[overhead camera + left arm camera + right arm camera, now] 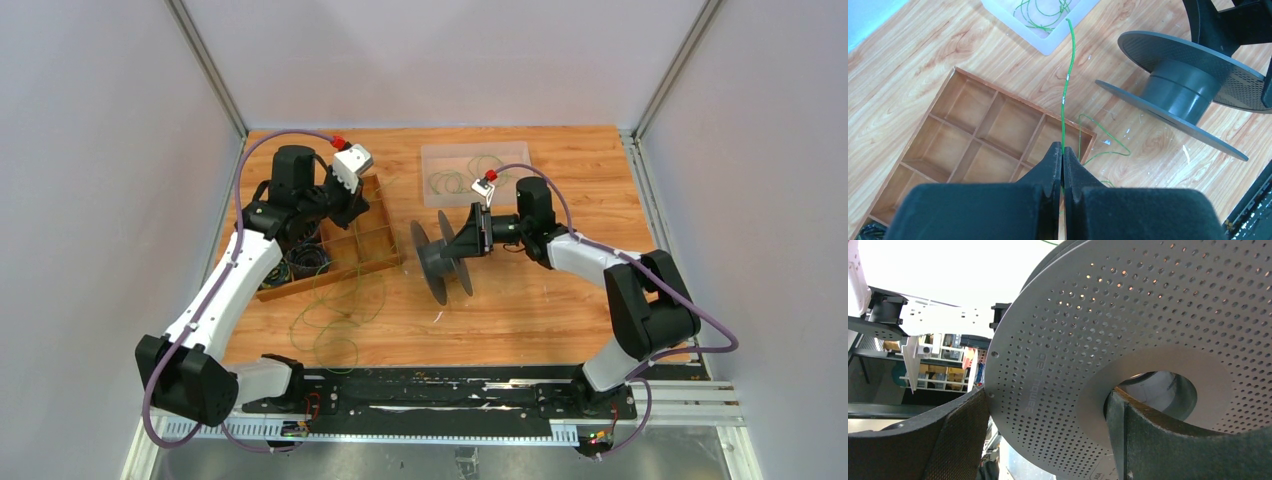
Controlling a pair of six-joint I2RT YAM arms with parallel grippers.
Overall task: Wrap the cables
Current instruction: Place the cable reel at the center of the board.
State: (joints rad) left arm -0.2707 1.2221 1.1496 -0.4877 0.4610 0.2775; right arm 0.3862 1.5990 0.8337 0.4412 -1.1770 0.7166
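Raised lettering on the perforated flange in the right wrist view reads "Bambu Lab" (1035,385); smaller print at the flange's lower edge is too small to read.

On the wood-grain bench (520,310) there is one grey plastic spool (443,255) with two round flanges, one brown wooden tray (340,277) divided into compartments, and one clear plastic container (440,155). There are several thin olive-green cables (335,320). Some lie coiled in the container and others in loose loops on the bench in front of the tray. Their exact number cannot be told.

The white left arm (225,290) reaches forward, its wrist bent over the tray. The left fingers (1054,162) are pressed together, pinching one cable, which runs from them toward the container.

The white right arm (590,255) folds inward, its wrist pointing left at the spool. The right fingers (948,440) are spread wide across the near flange, one at its rim and the other at the hub hole. Whether they clamp it cannot be told.
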